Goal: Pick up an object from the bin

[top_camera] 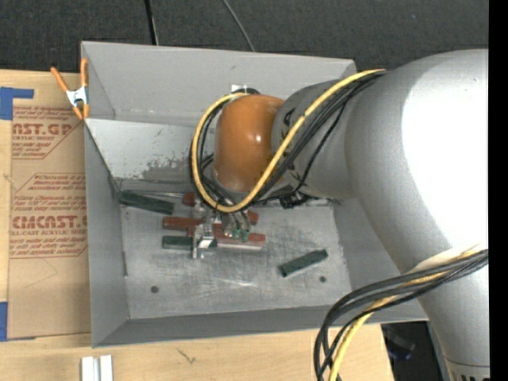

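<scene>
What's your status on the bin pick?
Pincer low, mid grey metal bin. Under it: reddish-brown flat bar beside dark green flat strip. Left dark green strip and right dark green strip lie apart, clear.

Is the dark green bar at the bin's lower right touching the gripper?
No, that dark green bar lies alone on the bin floor, apart from the gripper.

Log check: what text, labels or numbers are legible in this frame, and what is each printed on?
"CAST.GP": red print high on the cardboard sheet left of the bin, start cut off.
"CIACAST.G": lower on the same sheet, first letters doubtful.
"CAST ACRYLIC SHEE": small line under it.
Other small red lines: too blurred.
Arm and bin: no text seen.
</scene>
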{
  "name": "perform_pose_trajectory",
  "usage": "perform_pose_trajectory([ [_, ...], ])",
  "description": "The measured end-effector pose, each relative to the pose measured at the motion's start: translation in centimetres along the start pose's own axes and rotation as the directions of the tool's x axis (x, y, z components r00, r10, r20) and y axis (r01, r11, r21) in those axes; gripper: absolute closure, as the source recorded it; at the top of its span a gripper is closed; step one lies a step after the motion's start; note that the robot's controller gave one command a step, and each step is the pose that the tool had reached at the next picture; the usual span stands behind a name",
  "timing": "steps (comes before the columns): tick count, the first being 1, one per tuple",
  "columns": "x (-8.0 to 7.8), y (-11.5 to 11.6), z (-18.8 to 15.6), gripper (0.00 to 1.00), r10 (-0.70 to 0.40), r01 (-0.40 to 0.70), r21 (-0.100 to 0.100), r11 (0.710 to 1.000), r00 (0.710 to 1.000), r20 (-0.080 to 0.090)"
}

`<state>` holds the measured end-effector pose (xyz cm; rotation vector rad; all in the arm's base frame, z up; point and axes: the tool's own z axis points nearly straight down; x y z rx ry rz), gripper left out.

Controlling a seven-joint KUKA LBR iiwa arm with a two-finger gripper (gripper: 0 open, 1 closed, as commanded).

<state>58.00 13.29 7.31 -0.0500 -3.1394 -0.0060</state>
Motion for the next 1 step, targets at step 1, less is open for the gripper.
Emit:
perform_pose_trajectory([
  [1,-0.81,-2.21,-13.93,1.0,-0.014,0.014,0.003,1.0,1.0,0.004],
])
